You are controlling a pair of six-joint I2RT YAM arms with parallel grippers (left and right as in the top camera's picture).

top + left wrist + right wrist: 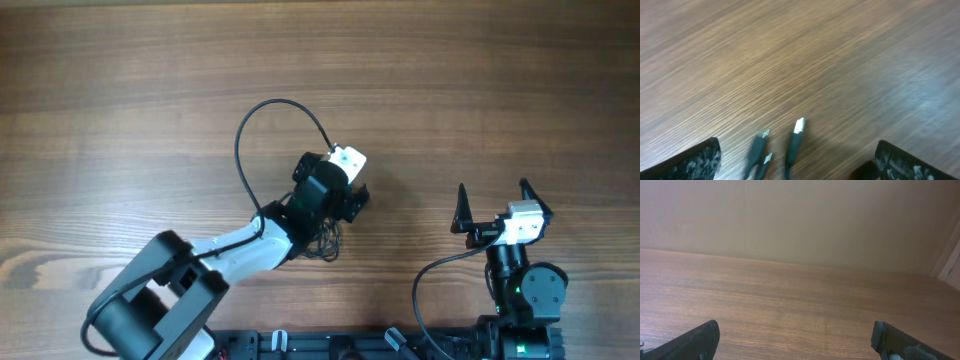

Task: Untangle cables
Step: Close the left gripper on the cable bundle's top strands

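Cables (328,250) show from overhead only as a small tangle of thin black strands on the table (120,90), near the middle of its front half. You see them poking out from under the wrist of the left arm (240,250), which reaches in from the lower left and hides most of the bundle. The left gripper (352,203) points down just past the tangle; from up here you cannot tell how its jaws stand. The arm's own thick cord (262,112) arcs over the wood behind it. The right gripper (494,202) sits well apart to the right, near the front edge, jaws spread wide and nothing between them.

In the left wrist view you look down at the wood (790,50) with the left gripper (797,162) spread wide, one finger (692,161) in each lower corner. Three plugs (799,125) on black cords (793,147) lie on the table between the fingers, at the bottom edge. Two sit close together on the left and one on the right, metal tips pointing up the frame. None touches a finger.

In the right wrist view the right gripper (795,341) is spread just as wide, its fingers (692,342) in the lower corners. Between them you have only bare table (790,295), with a plain wall (790,215) beyond.
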